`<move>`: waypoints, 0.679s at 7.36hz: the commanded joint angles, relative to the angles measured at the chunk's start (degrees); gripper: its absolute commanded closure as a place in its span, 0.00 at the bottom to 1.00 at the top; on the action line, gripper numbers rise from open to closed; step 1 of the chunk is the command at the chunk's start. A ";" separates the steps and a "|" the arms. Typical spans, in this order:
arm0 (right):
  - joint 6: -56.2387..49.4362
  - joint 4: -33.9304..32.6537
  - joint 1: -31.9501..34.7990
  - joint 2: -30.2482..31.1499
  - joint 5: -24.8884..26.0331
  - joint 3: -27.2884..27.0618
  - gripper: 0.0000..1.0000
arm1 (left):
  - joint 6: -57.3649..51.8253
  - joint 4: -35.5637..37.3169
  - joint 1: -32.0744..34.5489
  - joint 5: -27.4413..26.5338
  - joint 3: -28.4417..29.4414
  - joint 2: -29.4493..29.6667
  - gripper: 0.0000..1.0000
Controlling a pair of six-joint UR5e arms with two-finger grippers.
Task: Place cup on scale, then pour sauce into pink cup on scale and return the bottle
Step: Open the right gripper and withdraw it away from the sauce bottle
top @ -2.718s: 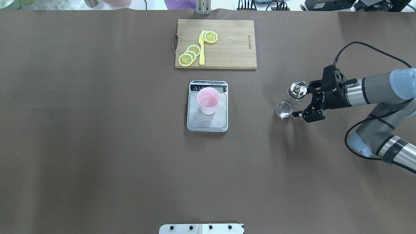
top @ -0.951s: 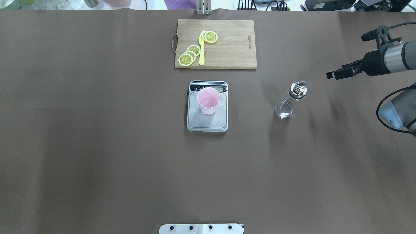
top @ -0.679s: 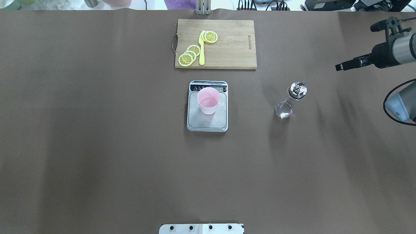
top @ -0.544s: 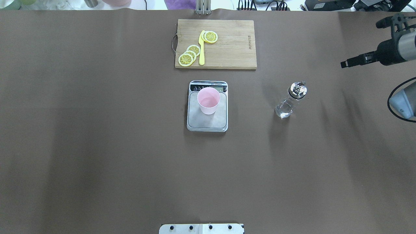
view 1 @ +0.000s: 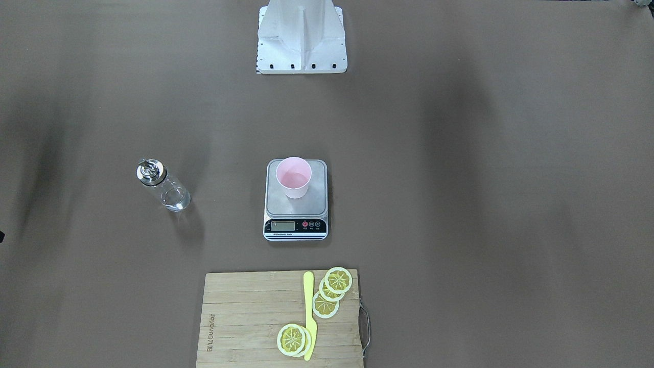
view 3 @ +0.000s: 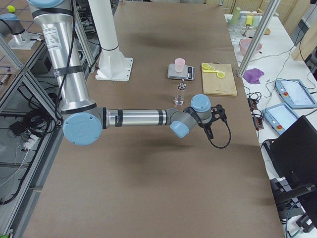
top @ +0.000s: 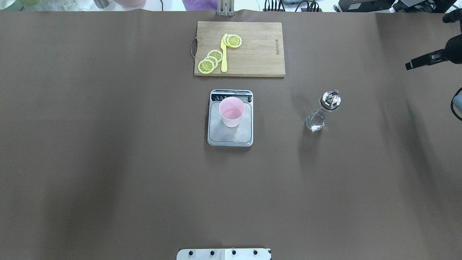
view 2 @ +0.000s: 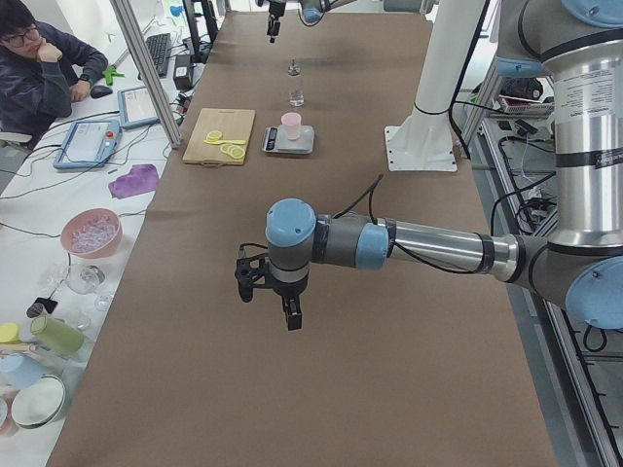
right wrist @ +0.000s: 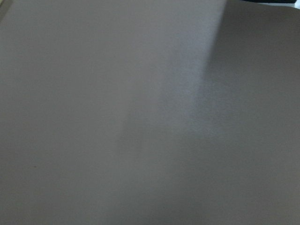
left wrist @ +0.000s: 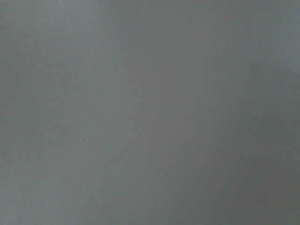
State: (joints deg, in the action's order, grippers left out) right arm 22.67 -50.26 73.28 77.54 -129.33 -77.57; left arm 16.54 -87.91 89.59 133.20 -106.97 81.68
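2 grippers are in view, and I cannot tell for either whether it is parted or clenched. The right gripper point(top: 411, 65) shows only as a thin dark bar at the far right edge of the overhead view; the left gripper point(view 2: 269, 302) hangs over bare table, well apart from everything; neither holds anything.

The cup point(view 1: 293, 176) stands upright on the scale point(view 1: 317, 204), about mid-platform. The bottle point(view 1: 163, 186) stands upright and free on the table, on the robot's right and well apart from the scale, so the task looks at or near its end.

1 doubt is the sauce: it is colourless, so I cannot tell whether any lies in the cup, and the display is too small to read; a skipped or short pour could pass unnoticed.

The bottle looks narrow and top-heavy under its metal cap; a swing of the right arm or its cable across that side could topple it. The cup looks light, so a knock to the scale could tip it.
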 commanded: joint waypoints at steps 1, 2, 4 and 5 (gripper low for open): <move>-10.00 -11.84 2.91 -0.20 0.48 -1.52 0.00 | -11.90 1.15 -0.73 -1.27 -0.17 0.15 0.02; -10.02 -16.92 3.70 -0.20 0.66 -3.97 0.00 | -15.53 1.24 -1.16 -2.84 -0.17 -0.02 0.02; -9.93 -39.70 1.53 -1.25 4.06 -15.53 0.00 | -20.93 1.42 -1.17 -2.34 1.23 -0.46 0.02; -10.02 -45.48 1.69 -0.82 5.22 -18.38 0.00 | -20.93 1.33 -1.17 -2.51 2.02 -0.47 0.02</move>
State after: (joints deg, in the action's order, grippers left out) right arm 12.79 -85.08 75.35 76.73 -126.13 -90.66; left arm -3.29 -86.57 88.46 130.67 -105.97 81.30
